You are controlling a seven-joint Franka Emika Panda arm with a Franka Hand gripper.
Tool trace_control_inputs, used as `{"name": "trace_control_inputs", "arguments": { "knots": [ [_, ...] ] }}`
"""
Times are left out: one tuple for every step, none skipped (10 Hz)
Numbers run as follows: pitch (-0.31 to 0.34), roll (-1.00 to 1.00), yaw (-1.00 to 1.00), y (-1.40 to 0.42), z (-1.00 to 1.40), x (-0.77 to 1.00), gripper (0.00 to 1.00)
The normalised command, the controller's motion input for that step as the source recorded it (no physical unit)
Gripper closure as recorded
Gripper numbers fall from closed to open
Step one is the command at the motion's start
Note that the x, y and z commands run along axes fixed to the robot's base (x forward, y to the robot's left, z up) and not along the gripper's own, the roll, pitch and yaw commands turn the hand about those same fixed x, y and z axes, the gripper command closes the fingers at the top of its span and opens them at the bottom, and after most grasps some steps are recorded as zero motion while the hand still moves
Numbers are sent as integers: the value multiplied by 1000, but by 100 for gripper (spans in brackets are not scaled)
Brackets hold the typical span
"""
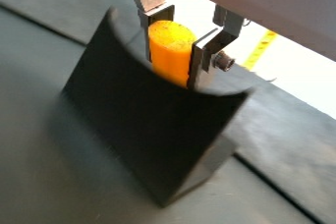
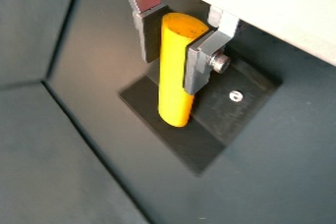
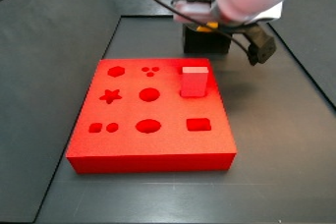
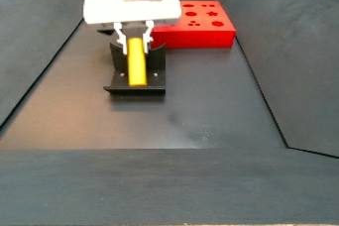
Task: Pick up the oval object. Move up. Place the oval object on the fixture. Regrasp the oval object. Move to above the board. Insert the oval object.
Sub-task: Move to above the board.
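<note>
No readable text, labels, brands or nos. anywhere. The red board [image 3: 151, 120] shows only cut-out shapes, no lettering. The claw [image 2: 178, 41], closed on the oval object [image 2: 178, 71] over the fixture [image 4: 134, 76], has no legible marking either; yellow strip in a wrist view too blurred to read.

There was one gripper [image 4: 131, 40], at the upper left of a side view over one fixture [image 4: 153, 77], closed on one oval object [image 4: 134, 61]. One board [image 3: 151, 118] carried one red block [image 3: 195, 81] and nine cut-outs.
</note>
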Motion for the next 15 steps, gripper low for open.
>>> {"name": "trace_control_inputs", "arguments": {
  "knots": [
    [253, 49, -463, -85, 1000, 115, 100],
    [329, 24, -291, -78, 1000, 105, 100],
    [382, 21, -147, -78, 1000, 100, 100],
    [409, 13, -41, -79, 1000, 98, 100],
    [413, -9, 57, -77, 1000, 99, 100],
    [402, -25, 141, -75, 1000, 103, 100],
    [371, -31, 207, -76, 1000, 105, 100],
    [297, -26, 276, -77, 1000, 108, 100],
    [231, -22, 307, -77, 1000, 110, 100],
    [162, -18, 316, -76, 1000, 106, 100],
    [71, -26, 300, -69, 1000, 100, 100],
    [16, -27, 272, -65, 1000, 92, 100],
    [-28, -28, 228, -63, 1000, 86, 100],
    [-51, -30, 180, -51, 886, 68, 100],
    [-55, -34, 115, -33, 666, 49, 100]
  ]
}}
